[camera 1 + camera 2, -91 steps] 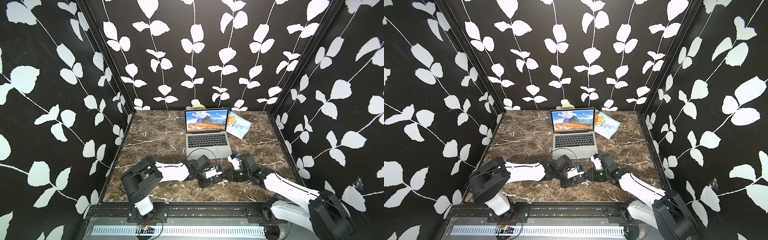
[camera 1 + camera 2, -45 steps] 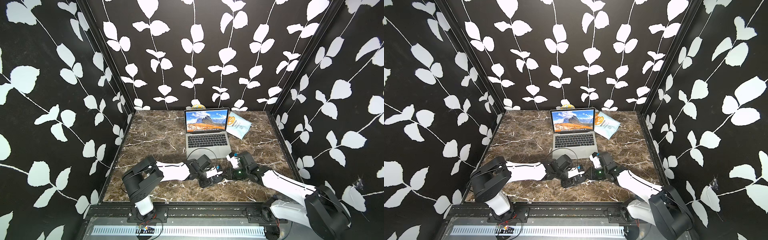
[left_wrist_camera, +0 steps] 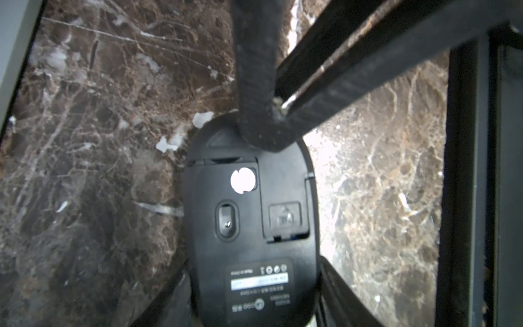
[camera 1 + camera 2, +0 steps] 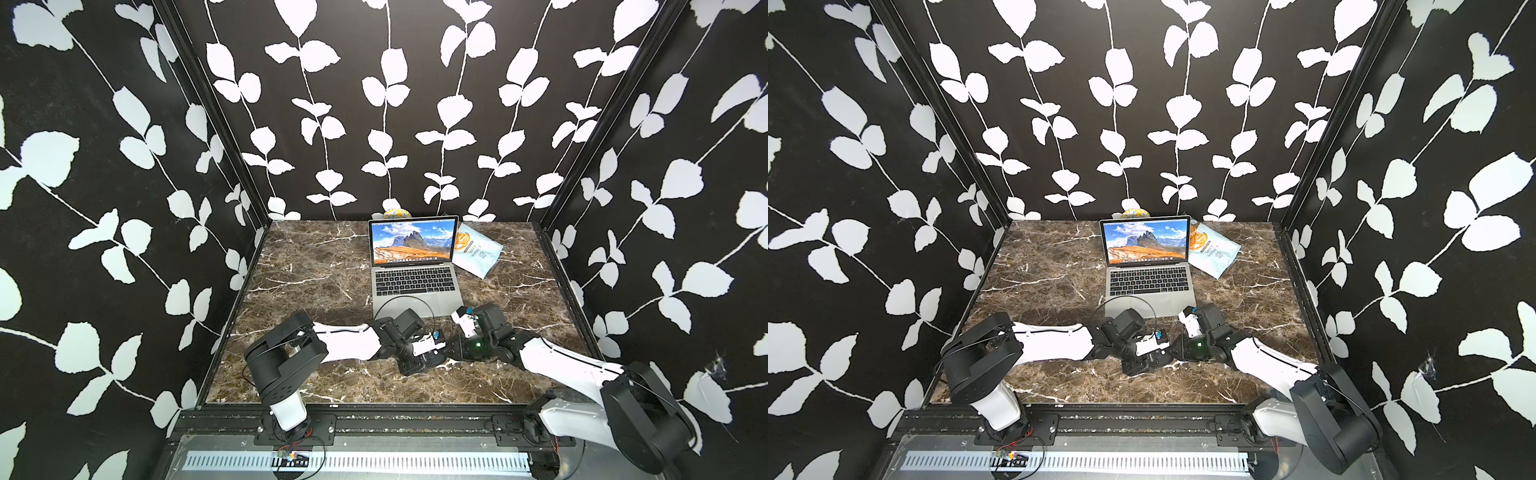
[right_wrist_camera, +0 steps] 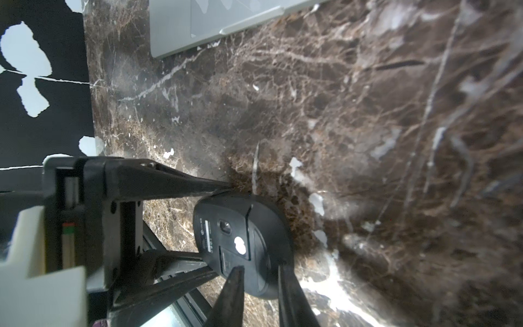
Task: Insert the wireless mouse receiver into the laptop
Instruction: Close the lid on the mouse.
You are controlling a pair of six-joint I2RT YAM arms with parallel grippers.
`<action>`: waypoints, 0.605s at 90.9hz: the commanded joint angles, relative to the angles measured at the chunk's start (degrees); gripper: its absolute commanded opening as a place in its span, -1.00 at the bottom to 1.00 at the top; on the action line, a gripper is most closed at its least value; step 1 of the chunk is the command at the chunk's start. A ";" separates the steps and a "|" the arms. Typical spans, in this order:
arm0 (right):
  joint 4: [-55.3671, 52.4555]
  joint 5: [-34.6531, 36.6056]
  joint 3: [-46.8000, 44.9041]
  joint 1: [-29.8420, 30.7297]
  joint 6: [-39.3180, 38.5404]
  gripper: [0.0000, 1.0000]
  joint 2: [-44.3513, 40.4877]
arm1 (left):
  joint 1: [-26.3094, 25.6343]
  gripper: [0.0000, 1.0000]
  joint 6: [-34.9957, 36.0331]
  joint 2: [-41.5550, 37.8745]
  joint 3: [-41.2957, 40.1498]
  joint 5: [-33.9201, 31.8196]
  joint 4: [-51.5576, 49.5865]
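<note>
The laptop [image 4: 415, 282] [image 4: 1150, 282] stands open at the back middle of the marble table, screen lit. In front of it my left gripper [image 4: 434, 359] [image 3: 252, 283] is shut on the wireless mouse [image 3: 249, 215], belly up, with a white round sticker and a closed battery cover showing. My right gripper [image 4: 453, 353] [image 5: 259, 271] meets it from the right, jaws partly open at the mouse's underside, not gripping it: one fingertip is in front of the underside by the cover, the other near the edge. The receiver is hidden.
A blue snack bag [image 4: 478, 253] lies right of the laptop and a yellow-patterned object [image 4: 397, 212] sits behind it. A thin black cable [image 4: 399, 301] loops over the trackpad. Black patterned walls close three sides; a metal rail [image 4: 374, 419] runs along the front.
My right gripper has slid left up to the mouse and its jaws have narrowed slightly, not yet gripping it. The left gripper has kept still with the mouse.
</note>
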 commanded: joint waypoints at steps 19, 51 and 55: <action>2.15 -2.67 -0.17 0.75 -0.01 -0.54 2.07 | -0.60 -0.97 -0.83 4.24 -1.53 0.58 -8.71; -3.53 4.17 0.02 -2.39 0.99 0.13 -17.07 | 0.41 -1.00 -9.99 -5.36 -3.91 3.09 -4.52; -2.72 3.22 -0.68 -3.43 1.77 0.23 -20.92 | 0.79 -1.00 -13.04 -8.22 -3.98 4.48 -3.44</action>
